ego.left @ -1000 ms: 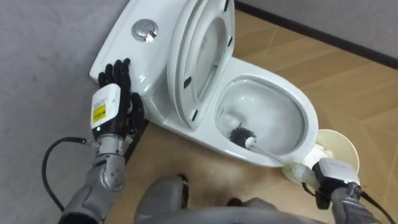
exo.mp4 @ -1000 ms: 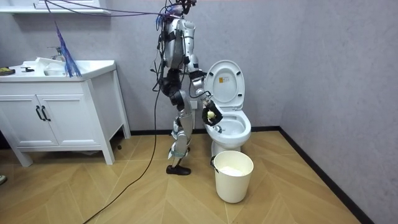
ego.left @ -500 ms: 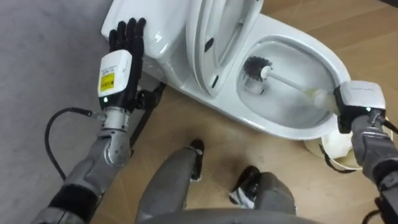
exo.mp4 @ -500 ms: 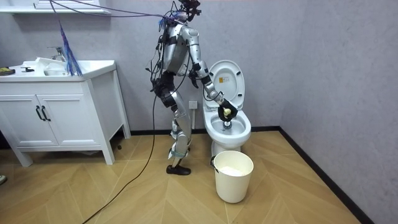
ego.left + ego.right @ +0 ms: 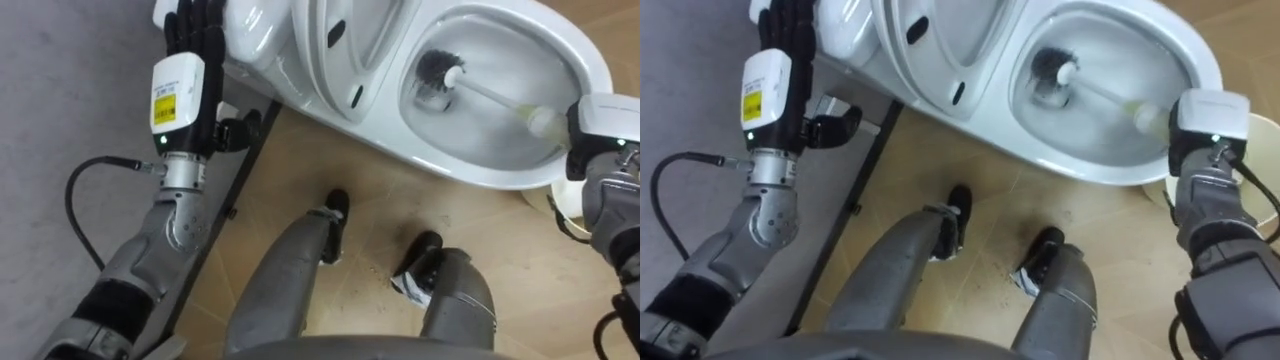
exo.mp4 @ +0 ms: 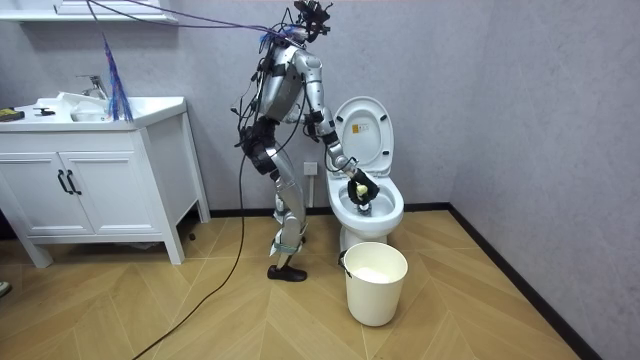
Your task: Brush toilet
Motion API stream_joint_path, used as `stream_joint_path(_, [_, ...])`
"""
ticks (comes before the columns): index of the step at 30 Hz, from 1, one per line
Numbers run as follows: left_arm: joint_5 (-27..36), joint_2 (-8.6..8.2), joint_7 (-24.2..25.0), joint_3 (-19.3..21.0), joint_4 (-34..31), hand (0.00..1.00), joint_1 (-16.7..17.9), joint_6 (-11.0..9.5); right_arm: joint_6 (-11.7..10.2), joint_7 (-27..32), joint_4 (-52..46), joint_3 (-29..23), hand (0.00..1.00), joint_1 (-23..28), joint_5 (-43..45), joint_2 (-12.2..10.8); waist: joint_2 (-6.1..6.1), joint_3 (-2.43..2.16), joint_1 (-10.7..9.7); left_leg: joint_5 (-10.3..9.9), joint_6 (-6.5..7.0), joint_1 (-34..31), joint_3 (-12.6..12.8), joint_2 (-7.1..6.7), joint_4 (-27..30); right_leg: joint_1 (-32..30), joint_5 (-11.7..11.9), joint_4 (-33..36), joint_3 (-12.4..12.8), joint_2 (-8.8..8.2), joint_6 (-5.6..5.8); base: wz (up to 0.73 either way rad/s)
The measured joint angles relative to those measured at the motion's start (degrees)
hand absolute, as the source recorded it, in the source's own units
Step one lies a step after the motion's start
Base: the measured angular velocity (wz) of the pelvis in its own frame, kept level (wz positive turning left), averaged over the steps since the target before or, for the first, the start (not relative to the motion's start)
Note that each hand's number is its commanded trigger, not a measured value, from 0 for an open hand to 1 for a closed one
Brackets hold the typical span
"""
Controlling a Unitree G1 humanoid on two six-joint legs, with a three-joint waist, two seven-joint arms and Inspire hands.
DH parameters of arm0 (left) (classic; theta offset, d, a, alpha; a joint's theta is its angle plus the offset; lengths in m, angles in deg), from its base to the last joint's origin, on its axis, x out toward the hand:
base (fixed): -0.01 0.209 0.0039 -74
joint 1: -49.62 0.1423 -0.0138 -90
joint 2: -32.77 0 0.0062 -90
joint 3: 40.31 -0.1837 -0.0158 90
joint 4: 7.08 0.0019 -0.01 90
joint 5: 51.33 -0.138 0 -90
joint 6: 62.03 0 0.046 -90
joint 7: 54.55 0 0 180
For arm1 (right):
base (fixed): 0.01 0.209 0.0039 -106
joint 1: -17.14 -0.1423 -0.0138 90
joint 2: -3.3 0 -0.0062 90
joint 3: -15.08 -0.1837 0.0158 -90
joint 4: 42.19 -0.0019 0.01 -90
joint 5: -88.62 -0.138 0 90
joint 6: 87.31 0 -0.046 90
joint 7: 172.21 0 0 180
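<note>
**Brush head swept to the back of the bowl**

My right hand (image 5: 600, 150) was clamped on the pale grip of the white-handled, black-bristled toilet brush (image 5: 480, 92). A second earlier its bristles sat at the near edge of the basin. They had since travelled across the white ceramic toilet (image 5: 490, 178) and reached the far wall, just under the raised white plastic seat (image 5: 345, 55). I judged that as one scrubbing stroke done and the rest of the bowl left to cover.

My left hand (image 5: 188, 45) had stayed where it was, fingers straight and together, flat against the side of the white cistern (image 5: 255, 30). The eye views had tipped downward, so part of the shift was the camera's own.

The eye views let me place the bristles against the porcelain. The room view added my lean over the bowl from beside it, and a cream plastic bucket (image 6: 375, 283) on the wooden floor just in front of the toilet.
</note>
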Motion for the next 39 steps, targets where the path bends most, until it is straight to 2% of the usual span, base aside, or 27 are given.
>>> stream_joint_path(3, [0.52,-0.04,-0.21,0.18,-0.93,0.0,0.2,0.75,0.26,-0.03,-1.29,0.07,1.0,-0.03,2.35,0.64,-0.25,0.15,0.01,0.09,-0.02,-0.23,0.58,0.08,-0.11,-0.77,-0.01,0.29,0.83,0.01,-0.02,-0.04])
stream_joint_path(6, [1.19,-0.06,-0.38,-0.28,-1.01,0.0,0.3,0.85,1.48,-0.11,-2.34,2.52,1.0,0.08,3.06,0.66,0.3,0.01,0.06,0.08,-0.03,-0.21,0.58,0.15,-0.04,-0.78,0.0,0.2,0.94,0.25,-0.04,-0.02])
stream_joint_path(7, [1.73,-0.1,-0.63,-0.45,-1.1,0.0,0.21,0.85,1.95,-0.14,-2.66,3.54,1.0,0.24,3.91,0.49,0.61,0.05,0.05,0.08,-0.04,-0.22,0.59,0.38,-0.05,-0.66,0.1,-0.11,0.92,0.8,-0.14,-0.04])
stream_joint_path(10, [1.73,-0.17,-1.78,-0.4,-0.66,0.0,0.26,0.84,2.97,-0.98,-3.33,4.55,1.0,0.73,8.44,-0.85,1.36,0.29,0.61,0.13,-0.2,-0.01,0.62,1.24,-0.37,0.01,0.94,-1.85,0.74,2.08,-0.39,-0.11])
stream_joint_path(13, [2.41,-0.47,-2.39,-1.04,-0.07,0.0,0.39,1.2,5.0,-1.51,-4.86,4.65,1.0,2.47,9.51,-2.53,2.21,0.19,0.82,0.3,-0.42,0.89,0.51,1.3,-1.2,1.21,1.28,-3.21,0.22,2.57,-0.54,-0.03])
stream_joint_path(17, [4.47,-0.35,-3.54,-1.7,0.79,0.0,0.41,1.17,5.6,-1.51,-4.87,4.57,1.0,2.65,9.33,-3.06,2.52,0.06,0.96,0.46,-0.69,1.77,0.52,1.4,-2.17,1.86,1.34,-4.02,0.5,3.07,-0.56,0.0])
stream_joint_path(20, [5.29,-0.29,-3.56,-2.42,0.5,0.0,0.24,1.18,5.47,-1.35,-4.65,4.7,1.0,2.47,6.18,-1.86,2.42,0.12,1.29,0.54,-0.81,1.79,0.82,1.51,-2.27,1.52,1.32,-4.07,0.92,3.09,-0.6,0.0])
stream_joint_path(22, [6.12,-0.13,-3.63,-2.3,-0.18,0.0,0.44,1.18,4.42,-1.3,-4.01,4.45,1.0,1.92,3.74,-1.21,2.3,0.2,1.26,0.56,-0.79,1.31,1.29,1.46,-2.16,0.75,1.3,-3.57,1.22,2.87,-0.63,-0.03])
stream_joint_path(24, [6.1,-0.13,-3.64,-2.19,-0.59,0.0,0.5,1.3,3.67,-0.84,-2.38,3.36,1.0,0.9,2.19,-1.08,1.76,0.53,1.05,0.63,-0.67,0.81,1.59,1.23,-1.8,-0.1,1.08,-2.69,1.63,2.51,-0.62,0.0])
stream_joint_path(28, [6.05,-0.13,-3.41,-2.26,-2.68,0.0,0.43,4.09,2.31,-0.84,-2.59,2.19,1.0,-1.08,2.72,0.86,1.46,0.62,0.2,0.78,-0.43,-0.4,2.02,0.99,-0.49,-1.85,0.48,-0.35,2.01,0.95,-0.64,0.04])
stream_joint_path(31, [6.06,-0.02,-3.1,-1.88,-2.85,0.0,0.34,4.97,2.41,-0.86,-5.18,2.57,1.0,-0.9,6.09,0.68,1.21,0.5,-0.4,0.78,-0.43,-0.23,2.32,1.14,0.14,-1.8,0.37,0.08,2.59,1.13,-0.6,-0.04])
stream_joint_path(33, [6.03,-0.02,-3.04,-1.57,-2.6,0.0,0.3,5.34,3.6,-1.1,-7.04,2.9,1.0,-0.46,8.54,-0.51,1.07,0.31,-0.68,0.77,-0.43,0.05,2.51,1.39,0.12,-1.55,0.62,-0.21,2.65,1.5,-0.74,-0.13])
stream_joint_path(35, [6.0,-0.12,-3.04,-1.15,-2.37,0.0,0.25,5.33,5.45,-2.27,-10.32,3.85,1.0,1.66,10.32,-2.77,1.15,0.19,-0.5,0.79,-0.47,0.54,2.42,2.25,-0.19,-0.16,1.67,-2.29,1.57,2.7,-1.26,-0.15])
stream_joint_path(36, [5.99,-0.12,-3.04,-1.21,-2.16,0.0,0.25,5.32,5.94,-2.85,-11.24,3.99,1.0,2.44,10.32,-2.91,1.25,0.13,-0.63,0.8,-0.49,0.85,2.22,2.25,-0.38,0.29,1.75,-2.6,1.32,3.04,-1.26,0.0])
stream_joint_path(38, [6.06,-0.04,-2.95,-1.39,-1.53,0.0,0.55,5.28,8.35,-5.14,-15.11,4.11,1.0,5.53,10.3,-5.23,1.89,-0.14,-0.74,0.72,-0.56,1.67,1.92,2.87,-0.62,2.01,2.41,-4.33,0.84,4.1,-1.09,-0.02])
stream_joint_path(39, [6.09,-0.07,-2.95,-1.47,-1.5,0.0,0.59,5.33,8.82,-5.43,-16.01,4.12,1.0,6.2,10.29,-5.53,2.11,-0.2,-0.73,0.71,-0.56,1.82,1.91,3.07,-0.94,2.36,2.7,-4.84,0.72,4.24,-1.2,-0.12])
